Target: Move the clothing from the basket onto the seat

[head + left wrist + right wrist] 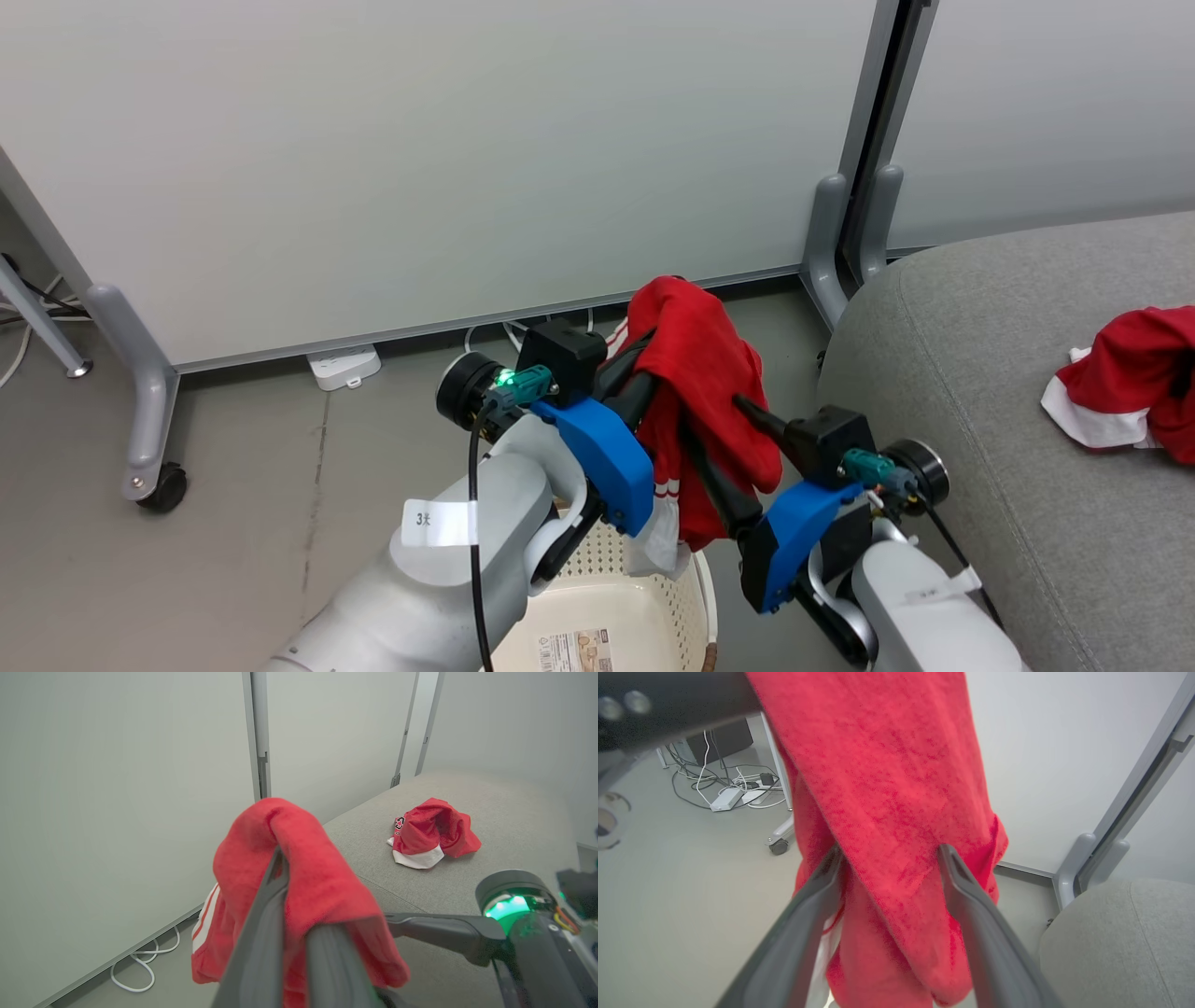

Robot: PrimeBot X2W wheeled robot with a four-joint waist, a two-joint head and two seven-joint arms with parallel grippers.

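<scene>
Left gripper [279, 858] clamped on red garment [700, 373] above basket [644, 607]. Right gripper [889, 851] fingers apart, fabric hanging between. Forearm tag [437, 523] begins "3". Basket label [574, 651] unreadable. Second garment [1134, 373] on seat [980, 373].

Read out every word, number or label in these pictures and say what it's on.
"3", then a mark too blurred to read: white paper tag on the pale grey left forearm.
Paper label on the cream perforated plastic basket's bottom: too small to read.
Lettering on the red and white garment lying on the grey fabric seat: unreadable.
</scene>
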